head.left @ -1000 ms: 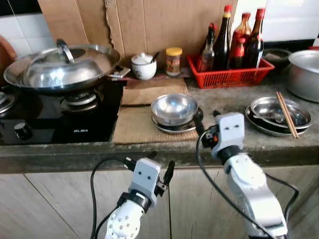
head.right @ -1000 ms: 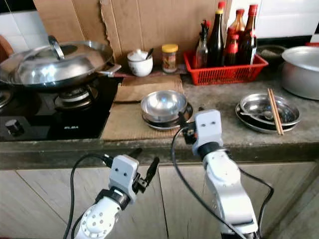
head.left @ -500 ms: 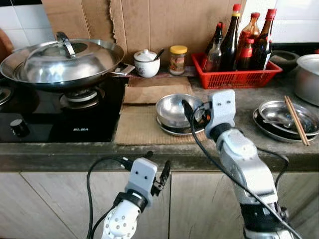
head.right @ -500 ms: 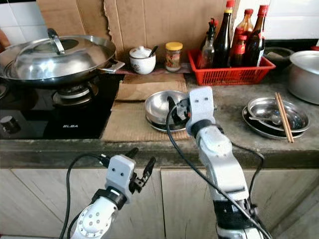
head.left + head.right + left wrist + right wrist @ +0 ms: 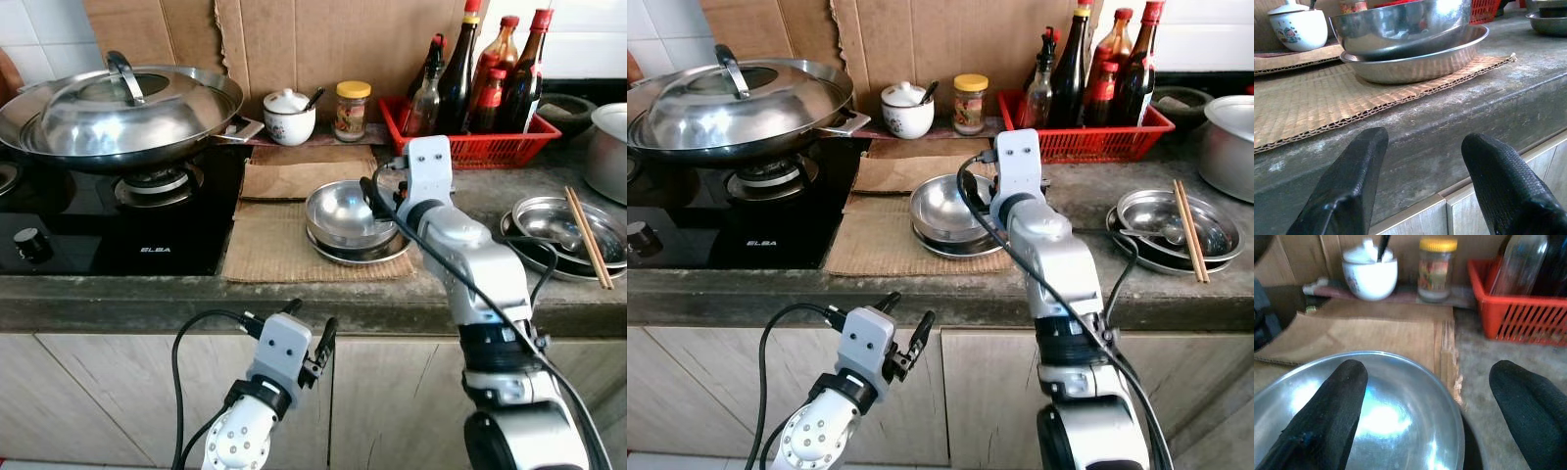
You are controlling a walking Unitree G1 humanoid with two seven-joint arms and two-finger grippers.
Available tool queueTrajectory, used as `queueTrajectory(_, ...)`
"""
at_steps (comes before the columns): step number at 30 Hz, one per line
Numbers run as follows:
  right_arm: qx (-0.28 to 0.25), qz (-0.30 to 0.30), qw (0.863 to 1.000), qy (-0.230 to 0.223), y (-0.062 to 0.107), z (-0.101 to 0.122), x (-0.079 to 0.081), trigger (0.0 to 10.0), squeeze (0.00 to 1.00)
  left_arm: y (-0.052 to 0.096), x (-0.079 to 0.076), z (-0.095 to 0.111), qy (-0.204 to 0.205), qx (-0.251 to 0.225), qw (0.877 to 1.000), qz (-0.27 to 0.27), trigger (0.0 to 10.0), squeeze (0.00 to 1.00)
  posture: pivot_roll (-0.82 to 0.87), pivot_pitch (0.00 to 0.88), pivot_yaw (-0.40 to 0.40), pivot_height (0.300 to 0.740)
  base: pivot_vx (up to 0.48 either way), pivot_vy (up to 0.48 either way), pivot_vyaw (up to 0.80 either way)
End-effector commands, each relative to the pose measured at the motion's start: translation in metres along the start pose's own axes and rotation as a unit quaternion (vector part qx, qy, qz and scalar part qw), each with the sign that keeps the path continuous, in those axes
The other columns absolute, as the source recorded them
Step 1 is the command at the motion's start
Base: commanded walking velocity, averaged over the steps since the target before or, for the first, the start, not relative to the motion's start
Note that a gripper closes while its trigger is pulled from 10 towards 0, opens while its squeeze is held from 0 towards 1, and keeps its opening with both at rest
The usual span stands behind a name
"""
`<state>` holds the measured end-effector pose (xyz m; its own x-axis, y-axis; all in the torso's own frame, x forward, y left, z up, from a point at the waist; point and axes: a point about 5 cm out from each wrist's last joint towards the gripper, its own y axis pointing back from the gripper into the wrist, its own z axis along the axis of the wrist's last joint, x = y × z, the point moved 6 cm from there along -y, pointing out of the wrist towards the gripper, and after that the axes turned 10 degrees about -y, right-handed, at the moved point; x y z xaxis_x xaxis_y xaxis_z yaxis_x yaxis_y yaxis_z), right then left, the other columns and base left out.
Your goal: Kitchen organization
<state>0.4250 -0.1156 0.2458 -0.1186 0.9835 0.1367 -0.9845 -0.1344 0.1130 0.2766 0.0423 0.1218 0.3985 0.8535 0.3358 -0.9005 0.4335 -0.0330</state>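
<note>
The steel bowl sits nested on a steel plate on the cardboard mat, just right of the stove. The right gripper, fingers spread wide, hovers over the bowl's right rim. One finger seems to be inside the rim, though depth is unclear. Pinch the wall squarely and lift straight, so the plate stays put. The left gripper hangs open below the counter edge.

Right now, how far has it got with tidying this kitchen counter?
Nothing looks put away yet. The right gripper is open over the steel bowl, one finger above its rim, not gripping. The left gripper hangs idle below the counter. The dish with chopsticks waits.
</note>
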Motion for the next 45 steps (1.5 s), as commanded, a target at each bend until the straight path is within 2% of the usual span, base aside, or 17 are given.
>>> queueTrajectory(1,0.024,-0.007,1.0,-0.007,-0.003,-0.001,-0.003,10.0,0.0,0.001,-0.001,0.003,0.003,-0.003,1.0,-0.001,10.0,0.0,-0.03,0.011,-0.02,0.74,0.0,0.0,0.0)
queueTrajectory(7,0.112,-0.018,0.993,-0.016,-0.008,-0.016,-0.009,10.0,0.0,0.0,-0.002,0.001,0.005,0.0,1.0,-0.003,10.0,0.0,-0.03,0.004,-0.025,0.74,0.0,0.0,0.0)
queueTrajectory(12,0.129,-0.036,0.991,-0.013,-0.011,-0.017,-0.017,10.0,0.0,0.001,-0.002,0.0,0.006,0.001,1.0,-0.001,10.0,0.0,-0.03,0.006,-0.023,0.74,0.0,0.0,0.0)
queueTrajectory(19,0.163,-0.014,0.985,-0.049,-0.012,-0.015,-0.011,10.0,0.0,0.0,-0.002,0.0,0.004,0.001,1.0,-0.002,10.0,0.0,-0.03,0.014,-0.02,0.74,0.0,0.0,0.0)
queueTrajectory(25,0.214,0.003,0.976,-0.044,-0.009,-0.029,-0.006,10.0,0.0,-0.001,-0.001,0.0,0.003,0.0,1.0,-0.001,10.0,0.0,-0.03,0.021,-0.021,0.74,0.0,0.0,0.0)
queueTrajectory(28,0.222,0.005,0.974,-0.042,-0.008,-0.032,-0.006,10.0,0.0,-0.001,-0.001,0.0,0.003,0.001,1.0,0.0,10.0,0.0,-0.03,0.023,-0.02,0.74,0.0,0.0,0.0)
queueTrajectory(29,0.228,0.002,0.973,-0.039,-0.008,-0.035,-0.007,0.0,0.0,-0.001,-0.001,0.001,0.003,0.0,1.0,0.0,10.0,0.0,-0.03,0.024,-0.022,0.74,0.0,0.0,0.0)
queueTrajectory(39,0.239,-0.001,0.969,-0.059,-0.008,-0.04,-0.006,0.0,0.0,-0.001,-0.001,0.001,0.004,0.0,1.0,0.002,10.0,0.0,-0.03,0.028,-0.023,0.74,0.0,0.0,0.0)
queueTrajectory(43,0.233,-0.011,0.969,-0.084,-0.011,-0.04,-0.007,0.0,0.0,-0.002,0.0,0.001,0.004,0.0,1.0,0.003,10.0,0.0,-0.03,0.03,-0.026,0.74,0.0,0.0,0.0)
queueTrajectory(45,0.224,-0.014,0.968,-0.115,-0.013,-0.037,-0.006,0.0,0.0,-0.001,0.0,0.001,0.003,0.0,1.0,0.003,10.0,0.0,-0.03,0.03,-0.025,0.74,0.0,0.0,0.0)
